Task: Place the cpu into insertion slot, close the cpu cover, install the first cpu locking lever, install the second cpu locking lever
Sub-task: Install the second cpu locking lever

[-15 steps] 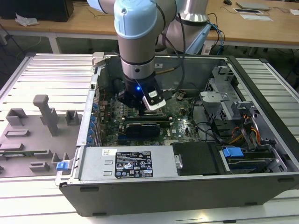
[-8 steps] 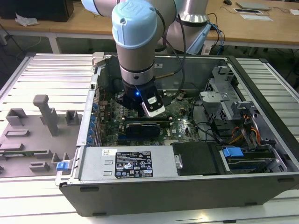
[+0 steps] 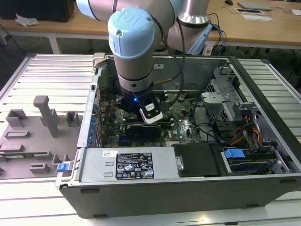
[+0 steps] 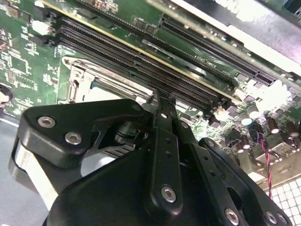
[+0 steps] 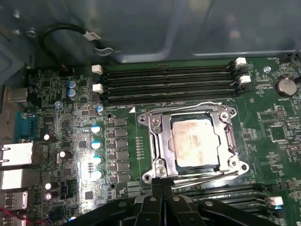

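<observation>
In the first wrist view the cpu (image 5: 195,141) lies flat in the insertion slot, its silvery top showing through the cut-out of the cpu cover (image 5: 158,136). The cover is down over it and hides most of the slot. One thin wire locking lever (image 5: 197,104) runs along the side by the memory slots. Another lever (image 5: 209,176) runs along the side nearest my gripper (image 5: 161,186). My gripper is shut, with its tips just off that edge of the socket. In the second wrist view the gripper (image 4: 162,101) stands over the socket frame (image 4: 77,80). The arm's wrist (image 3: 136,89) reaches down into the computer case.
Long black memory slots (image 5: 169,82) flank the socket, and the grey case wall (image 5: 188,28) and a black cable (image 5: 51,35) lie beyond them. A black graphics card (image 3: 141,129), power supply (image 3: 127,165) and drive bays (image 3: 244,155) crowd the case. Grey fixtures (image 3: 33,136) sit at the exterior view's left.
</observation>
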`<state>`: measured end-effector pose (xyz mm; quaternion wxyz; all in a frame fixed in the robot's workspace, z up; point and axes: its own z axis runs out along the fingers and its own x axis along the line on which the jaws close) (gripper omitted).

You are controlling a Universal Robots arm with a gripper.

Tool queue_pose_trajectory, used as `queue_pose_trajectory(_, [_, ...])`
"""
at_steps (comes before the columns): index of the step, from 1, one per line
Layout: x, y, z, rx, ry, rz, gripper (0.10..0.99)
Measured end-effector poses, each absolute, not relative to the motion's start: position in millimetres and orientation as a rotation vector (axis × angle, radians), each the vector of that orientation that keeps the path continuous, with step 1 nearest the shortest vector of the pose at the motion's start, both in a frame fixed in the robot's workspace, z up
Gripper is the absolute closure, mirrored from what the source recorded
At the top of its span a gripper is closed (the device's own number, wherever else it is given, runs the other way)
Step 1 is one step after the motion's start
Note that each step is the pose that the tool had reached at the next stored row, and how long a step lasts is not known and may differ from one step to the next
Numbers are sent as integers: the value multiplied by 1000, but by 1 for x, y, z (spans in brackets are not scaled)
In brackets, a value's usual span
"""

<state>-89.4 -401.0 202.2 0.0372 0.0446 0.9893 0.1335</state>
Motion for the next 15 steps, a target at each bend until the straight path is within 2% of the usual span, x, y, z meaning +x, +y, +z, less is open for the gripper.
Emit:
queue_pose_trajectory(7, [-94,-400,197,139,3032,453,980])
queue_pose_trajectory(15, [-95,-398,196,139,3031,456,980])
